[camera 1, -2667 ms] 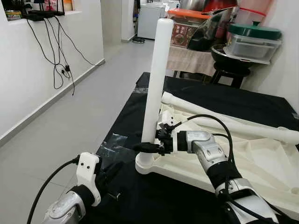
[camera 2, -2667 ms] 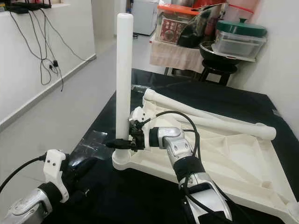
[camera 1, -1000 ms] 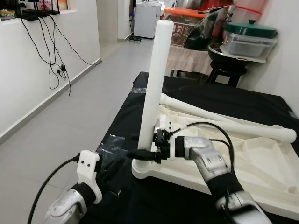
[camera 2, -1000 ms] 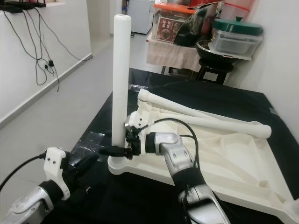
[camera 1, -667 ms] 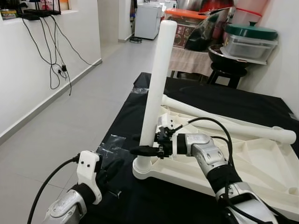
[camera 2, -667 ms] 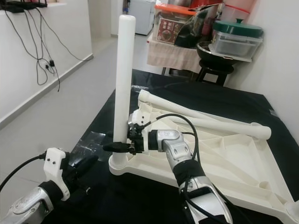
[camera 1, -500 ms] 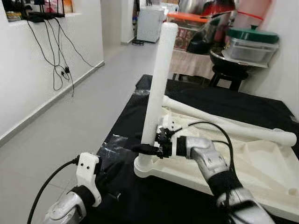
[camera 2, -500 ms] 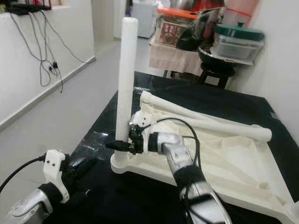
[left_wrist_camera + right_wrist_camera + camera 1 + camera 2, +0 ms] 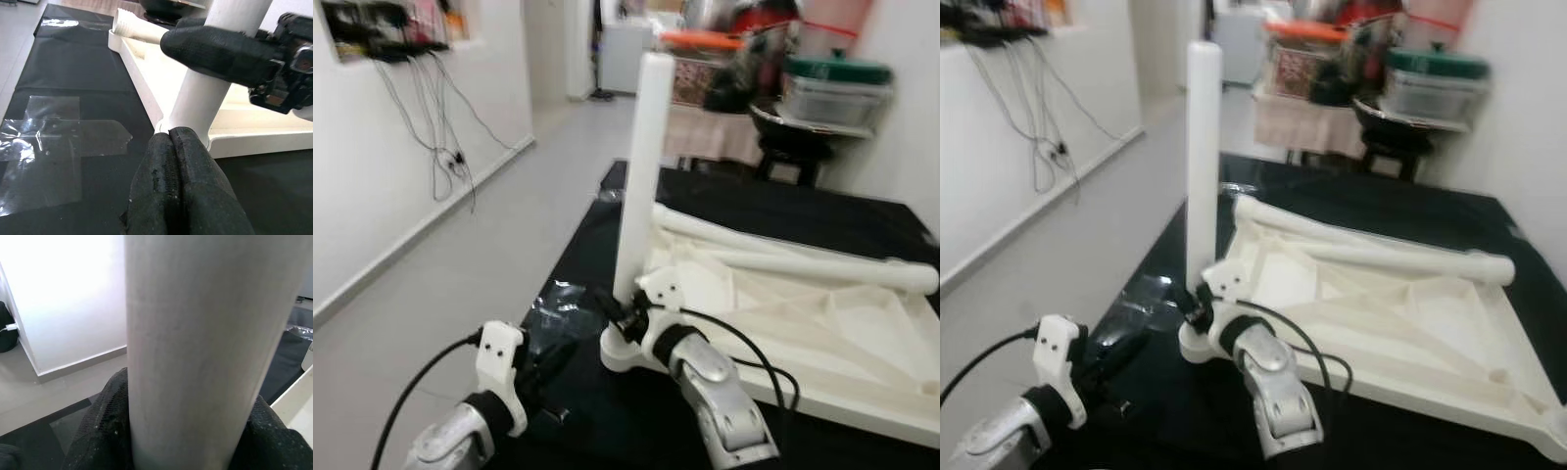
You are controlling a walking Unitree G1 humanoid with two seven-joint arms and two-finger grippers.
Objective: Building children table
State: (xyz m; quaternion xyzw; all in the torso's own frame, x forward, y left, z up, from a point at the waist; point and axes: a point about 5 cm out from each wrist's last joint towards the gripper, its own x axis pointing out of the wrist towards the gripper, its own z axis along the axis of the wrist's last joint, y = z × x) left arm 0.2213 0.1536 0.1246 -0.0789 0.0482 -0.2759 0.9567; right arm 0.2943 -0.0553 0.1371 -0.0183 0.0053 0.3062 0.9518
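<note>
The white plastic tabletop [image 9: 822,323] lies upside down on a black sheet [image 9: 773,211] spread over a table, ribs facing up. At its near left corner one white leg [image 9: 639,186] stands upright in its round socket [image 9: 625,354], leaning very slightly. Two more legs [image 9: 783,257] lie flat across the far side of the upturned top, side by side and touching it.

The right gripper [image 9: 619,315] is low on the standing leg, just above the socket, its two black fingers [image 9: 107,431] clasped on either side of the tube; the right wrist view looks straight at the white shaft with a dark pad pressed to each flank. The silver forearm and a black cable run back from it over the sheet.

The left gripper [image 9: 176,161] sits just short of the socket, well above the sheet, with its fingers pressed together and nothing between them. Beside it on the sheet are strips of clear tape [image 9: 54,147], crinkled and shiny.

Beyond the sheet, a stool and a cloth-covered table carry a clear storage box with a green lid [image 9: 830,86] and an orange-lidded container [image 9: 705,41]. Black cables [image 9: 445,127] hang down the white wall on the left. The head views are blurred, and I can make out no brand, label or writing anywhere.
</note>
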